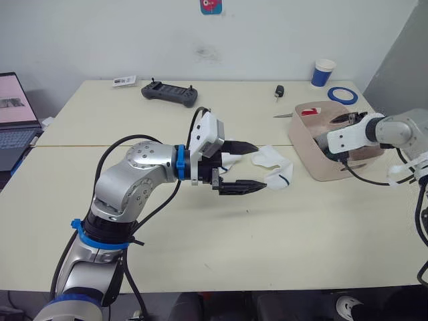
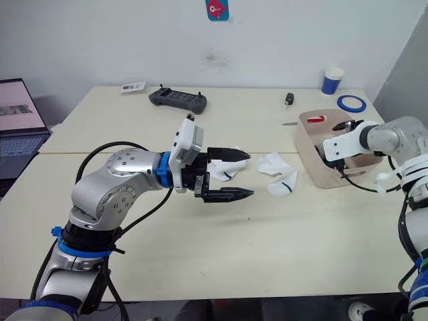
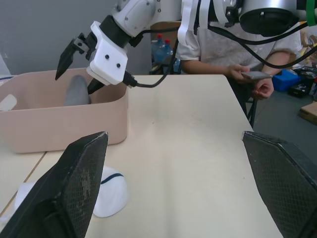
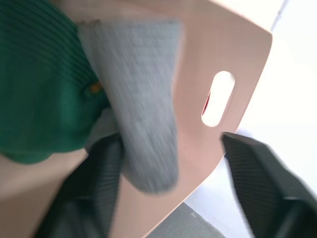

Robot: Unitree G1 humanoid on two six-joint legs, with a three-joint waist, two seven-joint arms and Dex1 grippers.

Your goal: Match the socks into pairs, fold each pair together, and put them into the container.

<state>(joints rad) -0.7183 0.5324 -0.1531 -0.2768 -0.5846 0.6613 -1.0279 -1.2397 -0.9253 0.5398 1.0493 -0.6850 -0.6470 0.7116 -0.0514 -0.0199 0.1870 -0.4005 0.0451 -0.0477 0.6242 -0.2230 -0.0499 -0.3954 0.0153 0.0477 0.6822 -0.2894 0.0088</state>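
Observation:
My left gripper hangs open well above the table, with nothing between its fingers. Two white socks lie there: one spread out just beyond its fingertips, the other partly hidden behind its upper finger. The pale pink container stands at the right. My right gripper reaches down into it, jaws apart. A grey sock stands on end between the fingers, resting against one of them, next to a green sock at the container's bottom.
At the table's far edge are a black controller, a car key, a blue-and-white paper cup and a blue tape roll. A laptop sits off to the left. A seated person holds a phone beyond the table.

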